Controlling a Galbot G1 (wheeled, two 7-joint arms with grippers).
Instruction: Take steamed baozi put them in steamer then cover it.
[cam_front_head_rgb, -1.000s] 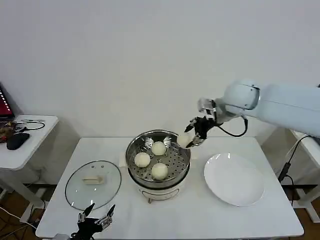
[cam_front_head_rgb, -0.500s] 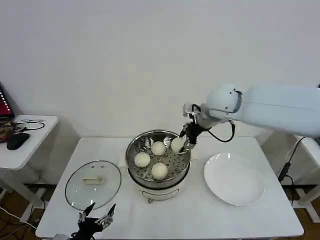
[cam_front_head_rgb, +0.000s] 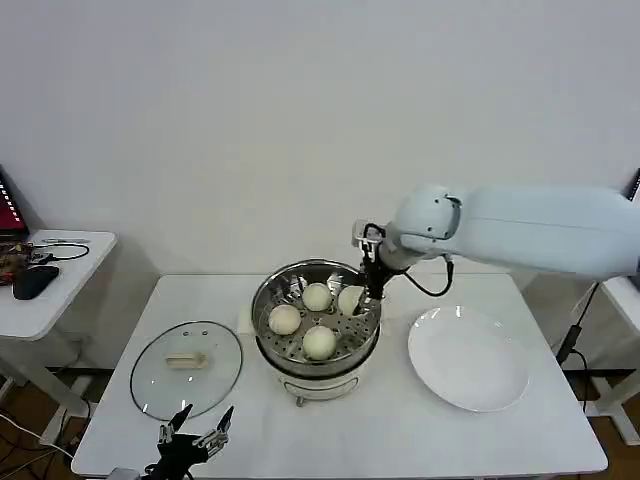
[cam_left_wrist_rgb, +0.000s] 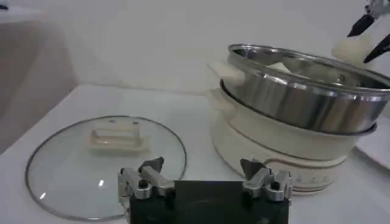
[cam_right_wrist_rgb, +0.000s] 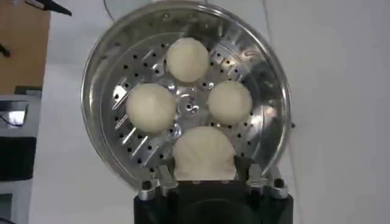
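The steamer (cam_front_head_rgb: 258, 312) stands mid-table, a shiny pot on a cream base. Three steamed baozi (cam_front_head_rgb: 317, 296) (cam_front_head_rgb: 285, 319) (cam_front_head_rgb: 319, 342) lie on its perforated tray. My right gripper (cam_front_head_rgb: 361, 303) reaches down over the steamer's right rear rim, shut on another baozi (cam_front_head_rgb: 350, 299) held just above the tray. In the right wrist view that baozi (cam_right_wrist_rgb: 204, 152) sits between the fingers, over the tray beside the other three (cam_right_wrist_rgb: 187, 59). The cover (cam_front_head_rgb: 160, 378), a glass lid with a cream handle, lies flat to the steamer's left. My left gripper (cam_front_head_rgb: 195, 437) hovers open at the table's front-left edge, just in front of the cover (cam_left_wrist_rgb: 67, 176).
A white plate (cam_front_head_rgb: 468, 358) lies bare on the table to the steamer's right. A small side table (cam_front_head_rgb: 50, 285) with a mouse and cables stands at the far left. A plain white wall backs the table.
My right gripper carried the baozi leftward and down, from over the steamer's right rim to inside the pot above the tray. The left gripper stayed put.
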